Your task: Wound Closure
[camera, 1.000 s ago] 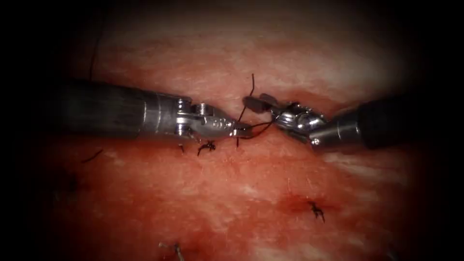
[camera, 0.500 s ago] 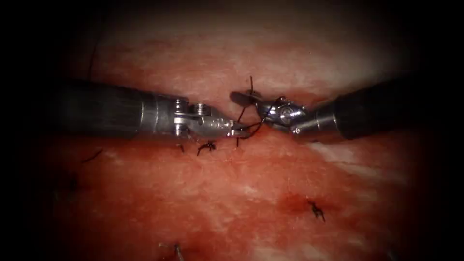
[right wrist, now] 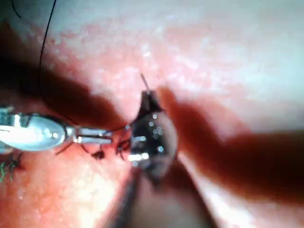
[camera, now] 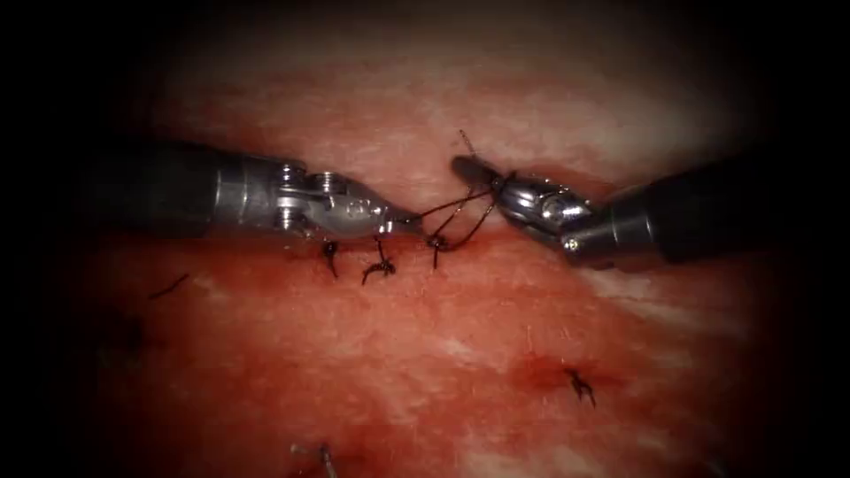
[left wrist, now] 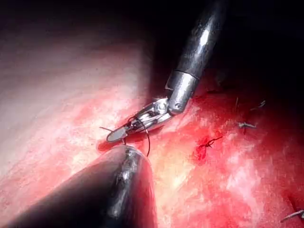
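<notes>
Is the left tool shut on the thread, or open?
Shut. The left tool has its jaws closed to a point, and the thread runs taut from there.

The tissue (camera: 425,354) is a pink-red slab, paler toward the far side and wet with red fluid (camera: 540,370) around the cut (camera: 567,181), which runs across the endoscope view as a darker red furrow. Dark thread (camera: 447,205) stretches taut from the left tool to a loop around the right tool's jaws, and runs from there down to a small dark knot (camera: 436,241) that sits on the tissue at the cut. One short free end (camera: 465,140) stands up beyond the knot. Finished stitches with clipped tails lie nearby: one (camera: 381,268) just left of the knot, another (camera: 580,385) well apart toward the near right.
</notes>
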{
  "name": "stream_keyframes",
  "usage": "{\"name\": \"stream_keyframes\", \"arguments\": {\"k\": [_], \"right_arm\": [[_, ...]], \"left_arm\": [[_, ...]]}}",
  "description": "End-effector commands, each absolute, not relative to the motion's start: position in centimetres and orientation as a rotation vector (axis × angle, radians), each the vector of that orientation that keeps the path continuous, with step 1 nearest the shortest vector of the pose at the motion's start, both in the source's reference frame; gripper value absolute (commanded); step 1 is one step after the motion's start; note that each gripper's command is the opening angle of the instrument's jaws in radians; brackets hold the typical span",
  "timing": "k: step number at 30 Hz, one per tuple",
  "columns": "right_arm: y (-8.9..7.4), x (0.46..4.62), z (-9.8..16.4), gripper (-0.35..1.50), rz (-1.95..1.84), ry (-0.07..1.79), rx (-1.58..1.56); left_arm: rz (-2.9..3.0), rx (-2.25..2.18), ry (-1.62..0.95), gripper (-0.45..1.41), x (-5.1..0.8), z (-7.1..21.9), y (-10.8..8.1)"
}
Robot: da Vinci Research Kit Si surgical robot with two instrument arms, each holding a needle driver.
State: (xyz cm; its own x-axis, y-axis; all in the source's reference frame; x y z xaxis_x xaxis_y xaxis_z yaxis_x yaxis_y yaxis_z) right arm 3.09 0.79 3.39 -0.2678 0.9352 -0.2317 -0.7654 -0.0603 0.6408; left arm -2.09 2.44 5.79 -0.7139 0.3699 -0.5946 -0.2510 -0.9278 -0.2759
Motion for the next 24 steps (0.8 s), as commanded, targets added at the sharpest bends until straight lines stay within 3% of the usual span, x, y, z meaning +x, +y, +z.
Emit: {"name": "stream_keyframes", "arguments": {"k": [1,24], "right_arm": [[0.7,3.15,3.3,-0.35,1.656,0.819,0.284],[-0.3,3.35,3.1,-0.35,1.252,0.961,0.32]], "left_arm": [[2.613,-0.958,-0.258,-0.45,-2.1,5.8,2.5],[2.489,-0.863,-0.284,-0.45,-1.48,7.1,4.2]]}}
